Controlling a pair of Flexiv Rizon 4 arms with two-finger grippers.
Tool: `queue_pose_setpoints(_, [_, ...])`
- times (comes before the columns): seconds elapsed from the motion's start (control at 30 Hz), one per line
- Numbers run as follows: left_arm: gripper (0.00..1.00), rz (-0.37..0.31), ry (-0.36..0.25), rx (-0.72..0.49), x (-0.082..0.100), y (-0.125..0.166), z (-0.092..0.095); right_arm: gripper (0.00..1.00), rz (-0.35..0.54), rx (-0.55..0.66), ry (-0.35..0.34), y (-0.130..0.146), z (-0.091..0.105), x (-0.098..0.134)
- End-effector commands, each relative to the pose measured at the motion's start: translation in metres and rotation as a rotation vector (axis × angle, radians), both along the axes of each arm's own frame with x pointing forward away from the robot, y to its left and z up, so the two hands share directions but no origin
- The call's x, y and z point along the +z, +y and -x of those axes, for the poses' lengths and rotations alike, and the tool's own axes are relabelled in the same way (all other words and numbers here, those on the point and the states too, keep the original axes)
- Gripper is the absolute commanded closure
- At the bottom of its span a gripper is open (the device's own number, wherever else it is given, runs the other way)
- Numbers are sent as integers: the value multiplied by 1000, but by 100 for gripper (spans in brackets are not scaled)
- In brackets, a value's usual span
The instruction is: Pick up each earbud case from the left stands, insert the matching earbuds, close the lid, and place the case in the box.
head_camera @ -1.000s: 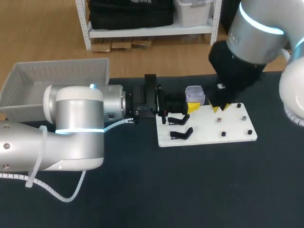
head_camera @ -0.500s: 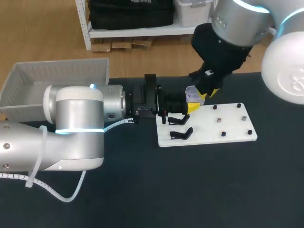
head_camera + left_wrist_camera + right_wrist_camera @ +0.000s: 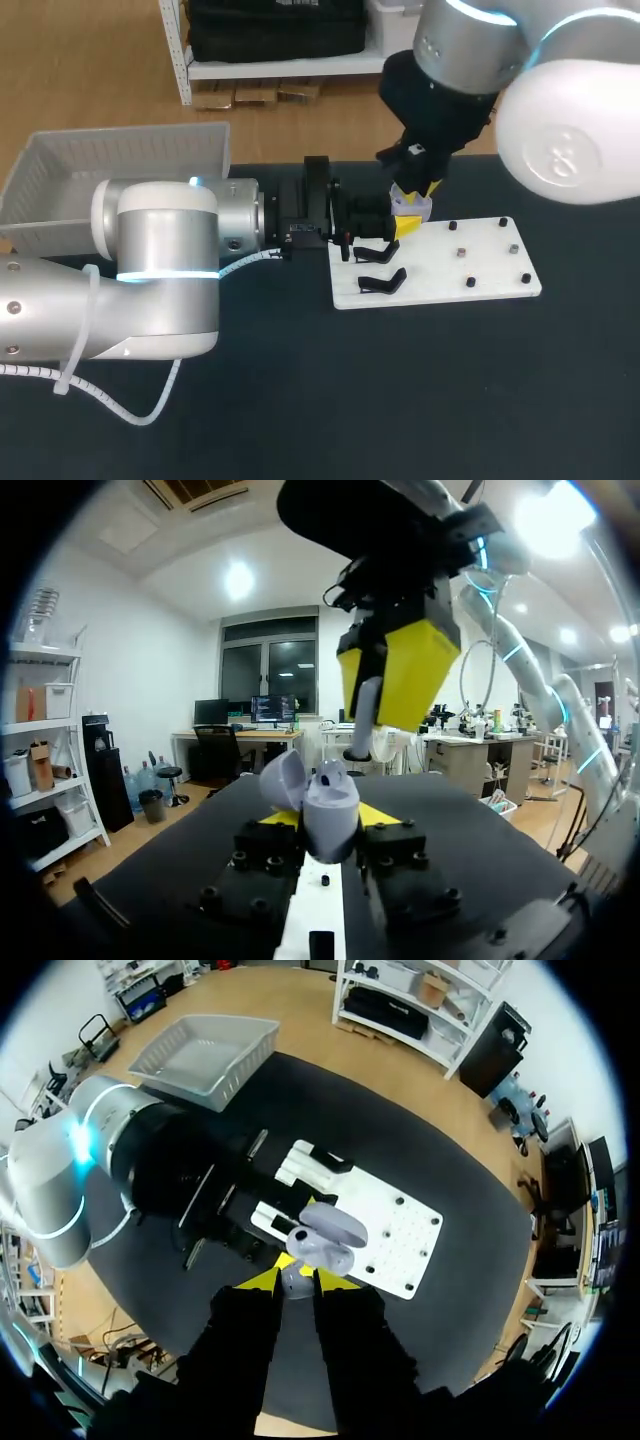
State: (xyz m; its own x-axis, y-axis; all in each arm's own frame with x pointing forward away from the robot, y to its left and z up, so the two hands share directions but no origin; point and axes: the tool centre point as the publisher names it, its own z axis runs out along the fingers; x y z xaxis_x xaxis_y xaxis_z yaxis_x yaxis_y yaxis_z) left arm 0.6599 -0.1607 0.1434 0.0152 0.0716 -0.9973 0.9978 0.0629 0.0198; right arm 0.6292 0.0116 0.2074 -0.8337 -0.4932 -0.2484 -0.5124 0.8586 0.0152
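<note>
I'm working over a dark tabletop (image 3: 400,400) with a matte, plain surface. A white board (image 3: 495,265) lies flat on it right of the middle. The board carries a few small dark pegs (image 3: 470,283) on its right half and black stands (image 3: 380,283) along its left edge. The pale slatted box (image 3: 120,140) sits at the tabletop's far left corner, well apart from the board.

My left arm comes in low from the left. Its left end effector (image 3: 325,825) is clamped on the lavender case (image 3: 332,815), with a yellow tip pressed to each side. It holds the case over the board's far left corner. The lid (image 3: 283,778) is swung open and leans back. What looks like a second earbud (image 3: 330,773) sits in the case.

My right arm reaches in from the upper right and points steeply down. The right end effector (image 3: 298,1285) hangs just above the open case. Its tips are pinched together on a pale earbud (image 3: 365,720), whose stem hangs below the yellow pads. From the left wrist view the earbud is just above the case's opening and not touching it.
</note>
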Motion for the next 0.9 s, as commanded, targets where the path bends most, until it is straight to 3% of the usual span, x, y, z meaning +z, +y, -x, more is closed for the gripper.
queue_pose_setpoints(0.03, [100,8,-6,9,-2,0,2,100,3,-3,4,2,-5,-2])
queue_pose_setpoints(0.9, [100,8,-6,9,-2,0,2,100,19,-5,1,6,-15,-15])
